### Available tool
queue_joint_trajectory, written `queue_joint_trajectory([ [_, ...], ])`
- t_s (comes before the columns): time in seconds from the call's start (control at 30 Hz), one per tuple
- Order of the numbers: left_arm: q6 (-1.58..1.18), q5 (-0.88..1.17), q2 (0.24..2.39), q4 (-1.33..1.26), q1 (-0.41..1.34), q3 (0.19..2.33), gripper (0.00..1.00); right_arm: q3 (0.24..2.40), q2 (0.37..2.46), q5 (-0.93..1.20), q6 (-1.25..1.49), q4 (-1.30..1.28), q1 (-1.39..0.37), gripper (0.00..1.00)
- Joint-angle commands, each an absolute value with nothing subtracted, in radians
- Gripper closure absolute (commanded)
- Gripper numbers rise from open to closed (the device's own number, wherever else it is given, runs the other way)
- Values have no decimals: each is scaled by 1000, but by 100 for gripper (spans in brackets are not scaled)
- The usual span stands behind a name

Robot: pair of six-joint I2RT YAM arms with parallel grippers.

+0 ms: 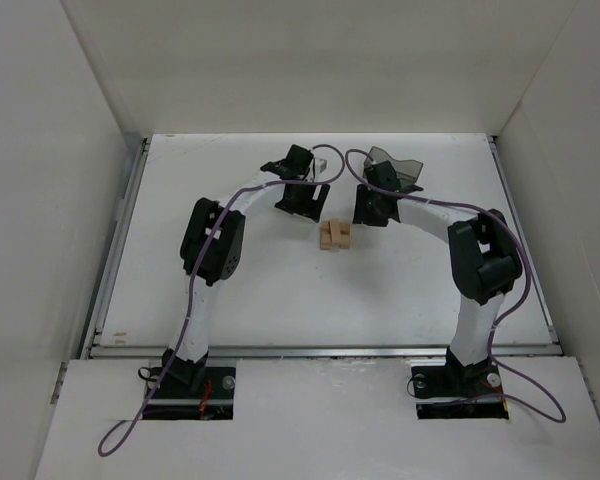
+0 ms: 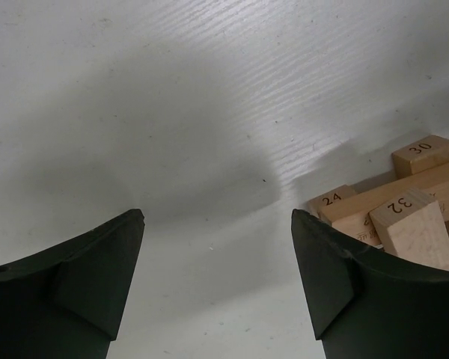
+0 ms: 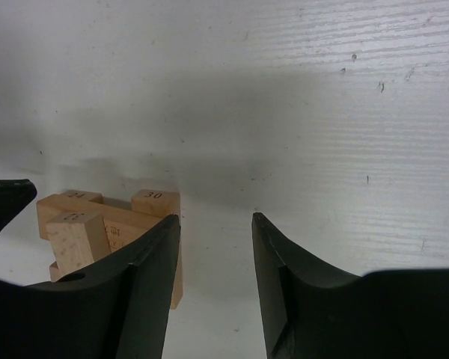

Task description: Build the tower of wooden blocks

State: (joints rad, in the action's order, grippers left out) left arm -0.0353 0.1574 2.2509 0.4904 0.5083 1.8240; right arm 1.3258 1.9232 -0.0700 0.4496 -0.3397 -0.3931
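While the tower (image 1: 335, 236) stands just beside them, left jaws gape wide and right jaws narrowly, both empty.

A small tower (image 1: 335, 236) of plain, light tan wood blocks stands just beyond the middle of the white table (image 1: 280, 300). The blocks are short rectangular bars laid flat and crosswise in layers, making a roughly square, low stack. Close up, the end faces carry printed numbers: 24 (image 2: 331, 200) and 30 (image 2: 423, 153) on two parallel bars, and 32 (image 2: 411, 213) on a bar lying higher up. The stack (image 3: 97, 224) looks tidy and upright.
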Motion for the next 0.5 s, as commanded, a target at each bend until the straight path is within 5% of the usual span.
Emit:
queue_joint_trajectory([
  [0.0, -49, 153, 2258, 503, 502, 1868, 23, 1309, 1924, -43, 462, -290, -394, 51],
  [0.47, -58, 184, 2267, 503, 520, 1868, 23, 1290, 1905, -23, 462, -281, -394, 51],
])
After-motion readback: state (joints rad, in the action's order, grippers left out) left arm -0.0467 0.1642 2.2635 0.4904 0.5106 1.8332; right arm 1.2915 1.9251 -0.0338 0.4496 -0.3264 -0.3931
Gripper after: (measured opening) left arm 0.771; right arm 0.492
